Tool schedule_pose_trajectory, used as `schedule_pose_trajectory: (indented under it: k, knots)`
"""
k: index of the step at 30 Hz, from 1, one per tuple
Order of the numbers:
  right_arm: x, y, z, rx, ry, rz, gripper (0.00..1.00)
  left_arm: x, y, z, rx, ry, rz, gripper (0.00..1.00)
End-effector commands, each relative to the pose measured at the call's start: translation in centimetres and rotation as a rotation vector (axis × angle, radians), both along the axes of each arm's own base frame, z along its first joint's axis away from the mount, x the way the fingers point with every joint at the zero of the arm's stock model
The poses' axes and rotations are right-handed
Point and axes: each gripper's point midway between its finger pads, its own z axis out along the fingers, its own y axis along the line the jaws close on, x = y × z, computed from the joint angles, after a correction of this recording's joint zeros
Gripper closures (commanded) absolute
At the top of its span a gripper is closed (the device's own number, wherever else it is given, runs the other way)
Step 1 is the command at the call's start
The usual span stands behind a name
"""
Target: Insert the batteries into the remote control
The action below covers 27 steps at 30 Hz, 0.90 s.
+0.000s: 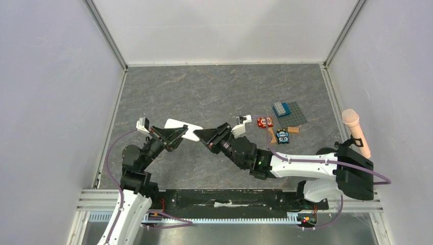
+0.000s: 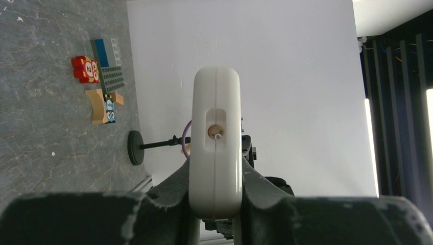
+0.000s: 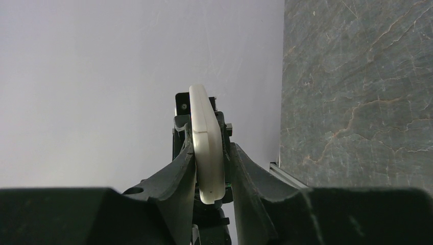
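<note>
The remote control (image 1: pixel 185 128) is a flat white bar held above the table between the two arms. My left gripper (image 1: pixel 176 135) is shut on its left end. My right gripper (image 1: pixel 202 135) is part open around its right end. In the left wrist view the remote (image 2: pixel 215 148) shows end-on, with a small recessed window, pinched between the black fingers (image 2: pixel 168 191). In the right wrist view the remote (image 3: pixel 205 143) shows edge-on between the fingers (image 3: pixel 178 173), with the left gripper behind it. The batteries are not in view.
To the right on the table are a small red block with white circles (image 1: pixel 264 122), a grey plate with a blue brick (image 1: pixel 289 111), tan pieces and a small blue block (image 1: pixel 282 136). A pink-headed microphone (image 1: pixel 356 130) stands at the right wall.
</note>
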Motion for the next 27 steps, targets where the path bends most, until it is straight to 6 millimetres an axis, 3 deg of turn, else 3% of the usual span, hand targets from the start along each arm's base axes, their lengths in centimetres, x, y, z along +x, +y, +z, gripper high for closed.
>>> schedule_pose_trajectory:
  k: [1, 13, 19, 23, 27]
  knots:
    - [0.1, 0.5, -1.3, -0.043, 0.036, 0.004, 0.68, -1.8, -0.4, 3.7, -0.067, -0.118, -0.064, 0.98]
    - [-0.9, 1.6, -1.6, -0.015, 0.04, 0.076, 0.73, -3.0, -1.2, 4.8, -0.031, -0.185, -0.14, 0.98]
    - [-1.0, 0.9, -1.7, -0.019, 0.031, 0.068, 0.73, -2.9, -1.1, 4.8, -0.029, -0.179, -0.132, 0.98]
    - [-1.0, 0.0, -1.5, -0.025, 0.013, 0.058, 0.63, -2.8, -1.0, 4.6, -0.028, -0.168, -0.119, 0.98]
    - [-1.4, -0.8, 0.0, -0.018, -0.071, 0.091, 0.38, -2.4, -0.9, 3.5, 0.008, -0.138, -0.094, 0.98]
